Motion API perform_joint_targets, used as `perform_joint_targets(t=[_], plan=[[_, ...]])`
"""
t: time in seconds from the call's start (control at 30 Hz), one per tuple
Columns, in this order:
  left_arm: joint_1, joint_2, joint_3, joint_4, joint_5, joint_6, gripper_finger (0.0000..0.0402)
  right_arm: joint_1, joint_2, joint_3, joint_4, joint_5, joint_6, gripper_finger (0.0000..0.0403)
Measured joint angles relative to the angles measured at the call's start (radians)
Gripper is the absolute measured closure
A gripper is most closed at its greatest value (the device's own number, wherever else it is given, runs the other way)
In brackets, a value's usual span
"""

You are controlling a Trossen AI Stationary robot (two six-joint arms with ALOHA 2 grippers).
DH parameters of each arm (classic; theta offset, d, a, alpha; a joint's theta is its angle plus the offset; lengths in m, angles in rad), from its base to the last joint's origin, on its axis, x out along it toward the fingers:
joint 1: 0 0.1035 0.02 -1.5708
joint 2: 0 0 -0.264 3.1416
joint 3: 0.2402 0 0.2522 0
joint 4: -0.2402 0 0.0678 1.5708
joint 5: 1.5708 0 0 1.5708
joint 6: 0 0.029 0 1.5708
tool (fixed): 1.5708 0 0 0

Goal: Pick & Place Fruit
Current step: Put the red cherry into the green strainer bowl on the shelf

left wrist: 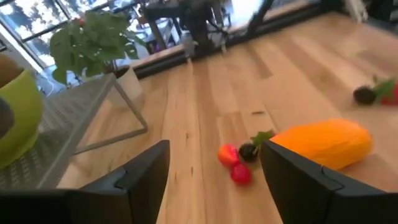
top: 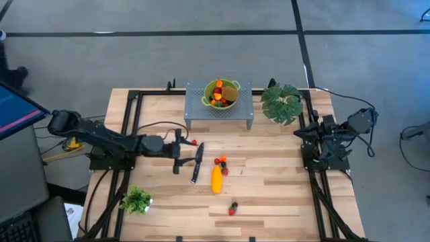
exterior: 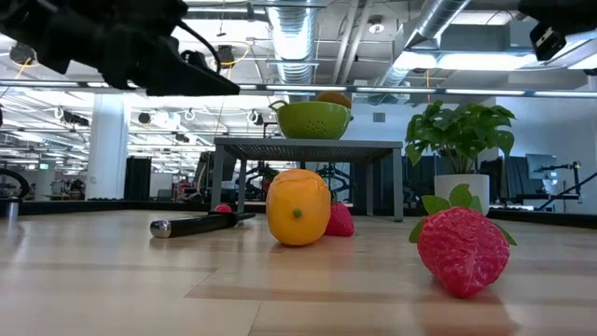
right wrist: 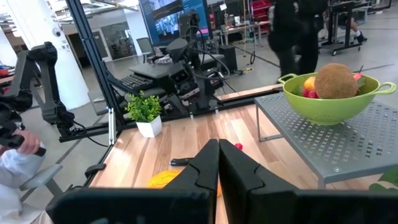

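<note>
Your left pincer point(top: 183, 151) hangs above the surface point(top: 269, 188) with its fingers point(left wrist: 144, 176) spread and nothing between them. Your right pincer point(top: 300, 134) waits at the far right edge, pressed together and empty, well apart from everything loose.

The fruit is split. Several pieces already sit in the green colander point(top: 221, 93) on the grey perforated stand point(top: 218, 107), among them the brown kiwi point(right wrist: 336, 81). The rest lies loose ahead of the left pincer: the elongated yellow-orange fruit point(top: 216, 179), a small cluster of red and dark balls point(top: 221, 162) just beside its far end, and a strawberry and dark ball point(top: 232, 208) farther off towards the near edge. One small red ball point(top: 194, 143) lies close to the left fingertips. The black-handled knife point(top: 197, 162) lies between that pincer and the yellow-orange fruit and is not yours to move.

The relation that matters: the cluster sits straight out in front of the open left fingers, with the yellow-orange fruit just to one side, as the left wrist view shows. That fruit's long axis runs roughly crosswise to the left arm's reach, about parallel with the knife. The left arm is clearly nearer; in my judgement it should pass over the knife and descend on whichever piece you choose.
</note>
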Motion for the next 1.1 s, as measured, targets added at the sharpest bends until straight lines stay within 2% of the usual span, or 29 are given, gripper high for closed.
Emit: perform_joint_targets(t=[0.23, 0.43, 0.63, 0.77, 1.1], plan=[[0.025, 0.069, 0.021, -0.044, -0.125, 0.045, 0.017, 0.0, 0.0, 0.0, 0.0, 0.0, 0.0, 0.0397], [0.11, 0.1, 0.02, -0.149, -0.129, -0.024, 0.0178, 0.0, 0.0, 0.0, 0.0, 0.0, 0.0, 0.0397], [0.199, 0.099, 0.02, -0.225, -0.04, -0.045, 0.0189, 0.0, 0.0, 0.0, 0.0, 0.0, 0.0, 0.0397], [0.241, 0.099, 0.02, -0.278, -0.004, 0.002, 0.0199, 0.0, 0.0, 0.0, 0.0, 0.0, 0.0, 0.0397], [0.253, 0.117, 0.022, -0.29, 0.024, 0.006, 0.0208, 0.0, 0.0, 0.0, 0.0, 0.0, 0.0, 0.0397]])
